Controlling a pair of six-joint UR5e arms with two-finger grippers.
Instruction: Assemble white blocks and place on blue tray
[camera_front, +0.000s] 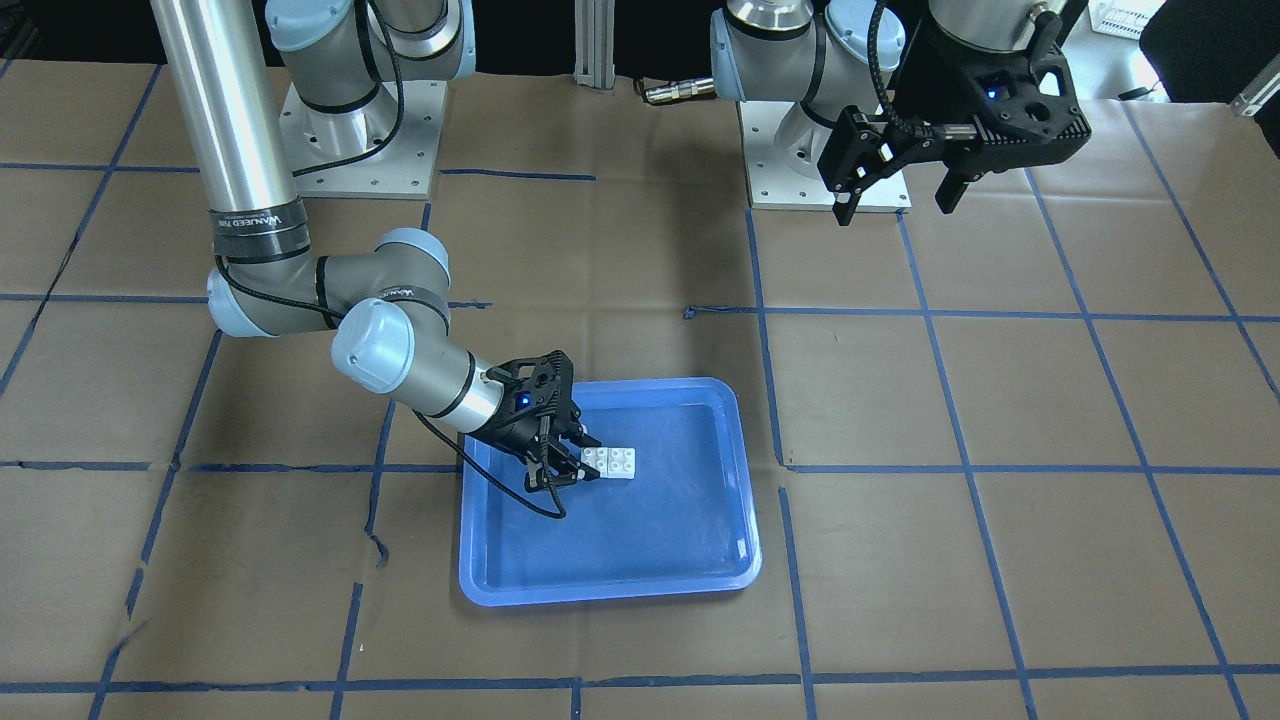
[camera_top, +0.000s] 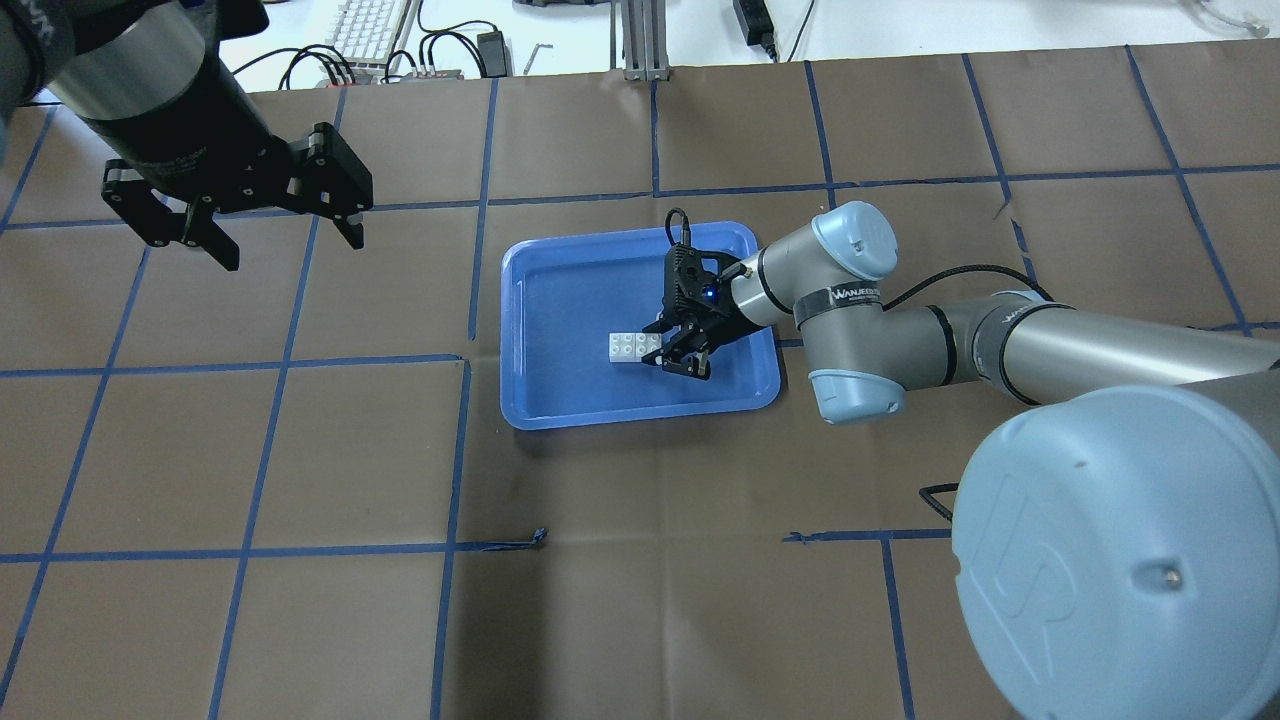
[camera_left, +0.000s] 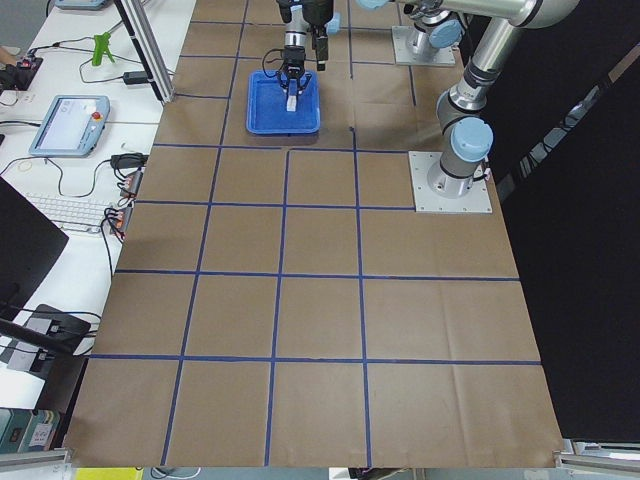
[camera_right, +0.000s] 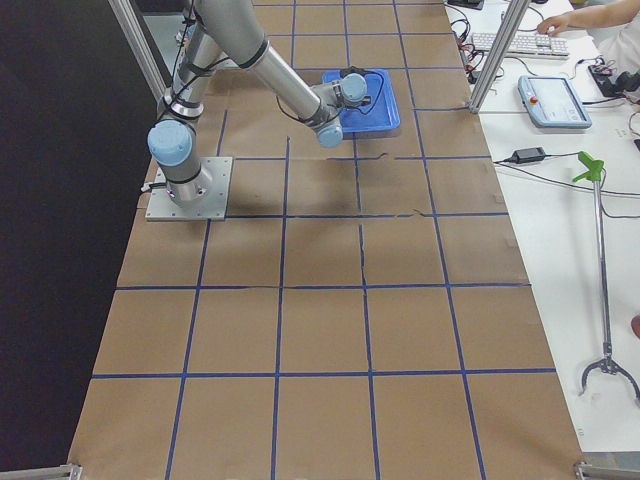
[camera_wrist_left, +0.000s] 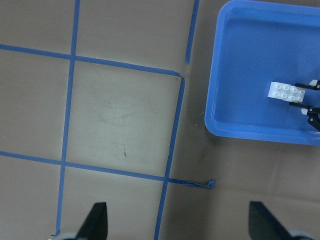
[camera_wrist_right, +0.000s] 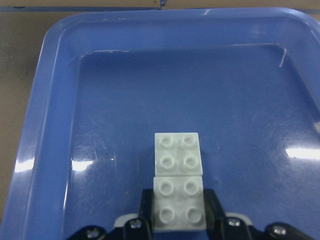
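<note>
Brown-papered table (camera_front: 1000, 400) bears blue tray (camera_front: 610, 592); right pincer (camera_front: 583, 463) clasps white blocks (camera_wrist_right: 178, 160) inside.

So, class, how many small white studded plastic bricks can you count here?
2, both in the large blue plastic tray, touching: the near brick between the right gripper's fingers, the far brick just beyond it.

The blocks (camera_front: 611, 463) are white, the tray (camera_front: 620, 560) blue (paler rim), the table (camera_front: 1000, 400) brown, gridded in blue.

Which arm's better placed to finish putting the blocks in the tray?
Right. The right gripper is closed on the joined white blocks inside the blue tray and likely need only let go; the left gripper hangs open well off to the tray's side.
</note>
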